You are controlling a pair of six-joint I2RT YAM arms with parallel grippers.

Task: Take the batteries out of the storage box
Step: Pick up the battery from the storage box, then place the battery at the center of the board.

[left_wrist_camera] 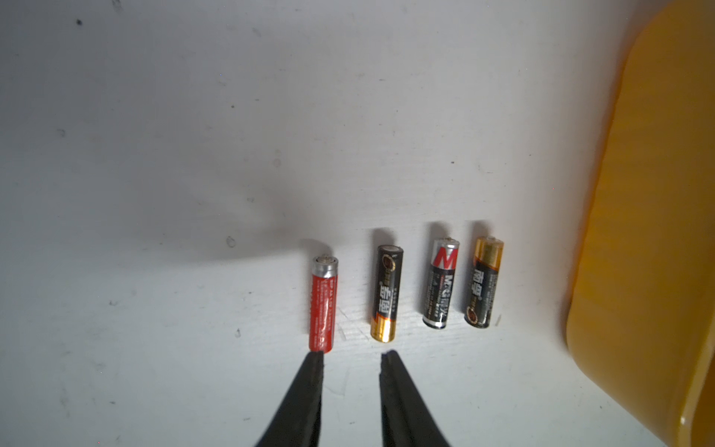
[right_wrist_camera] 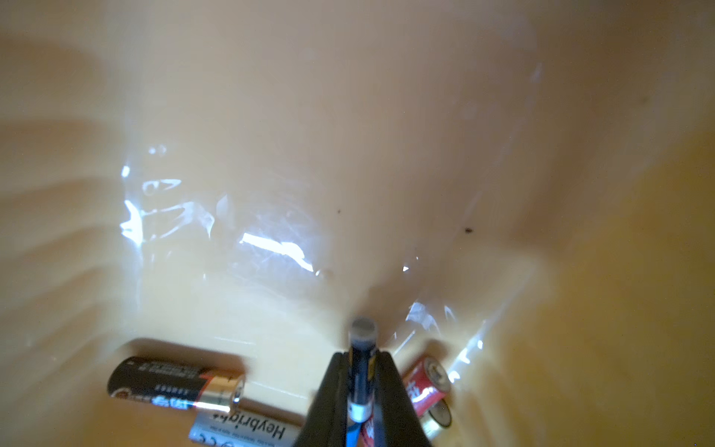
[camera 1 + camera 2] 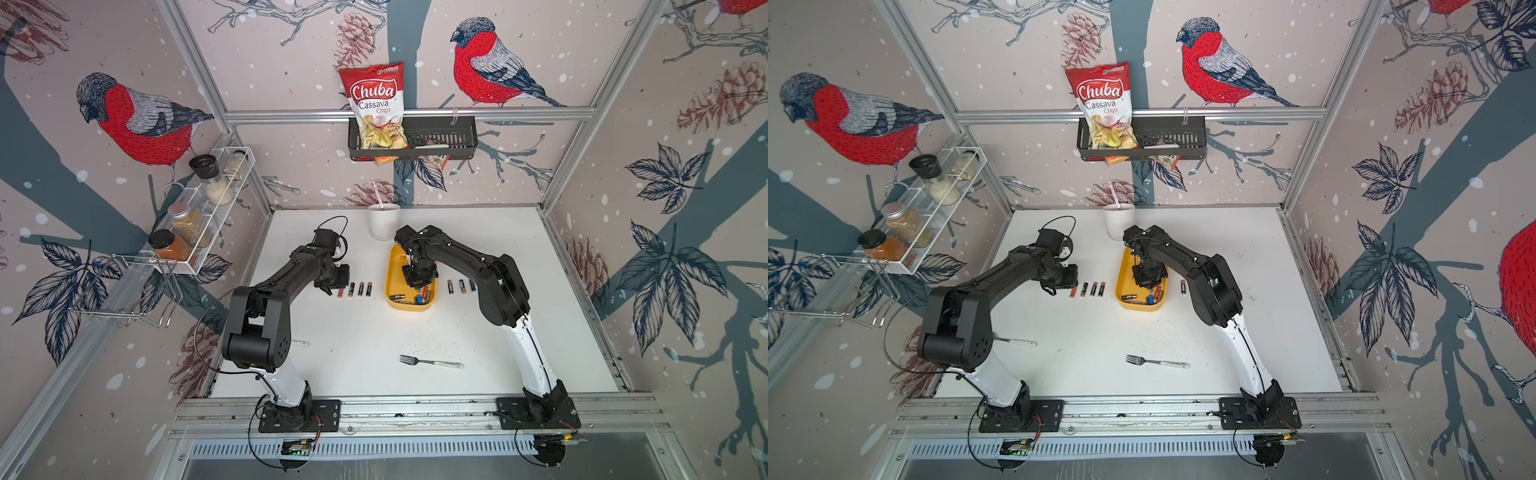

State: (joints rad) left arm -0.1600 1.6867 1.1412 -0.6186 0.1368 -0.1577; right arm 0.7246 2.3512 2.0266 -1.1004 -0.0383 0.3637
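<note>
The right hand (image 2: 361,353) is down inside the yellow storage box (image 3: 390,270), its jaws pinched narrow on a dark battery (image 2: 362,333) whose metal end pokes out past the fingertips. Other cells lie loose on the box floor: a black-and-gold battery (image 2: 174,383), a silver battery (image 2: 243,429), and a red-labelled battery (image 2: 425,383) just beside the hand. The step in hand looks like lifting this one out. The task seems past halfway, with a left row (image 3: 355,289) of four on the table (image 3: 374,340) and a right row (image 3: 460,286) on the box's other side. To do it well, raise the hand straight up until the battery clears the wall before swinging sideways, since a slanted exit could knock the neighbours or catch the rim. The casing is smooth and round and may pivot in the pinch, so a slow carry suits it. Lay it parallel to the right row and let go only once it rests on the table, or it may roll. The left hand (image 1: 352,355) hangs over the table, jaws a little apart and empty. One tip is right by the end of the red battery (image 1: 323,305); whether it touches, I cannot tell.
</note>
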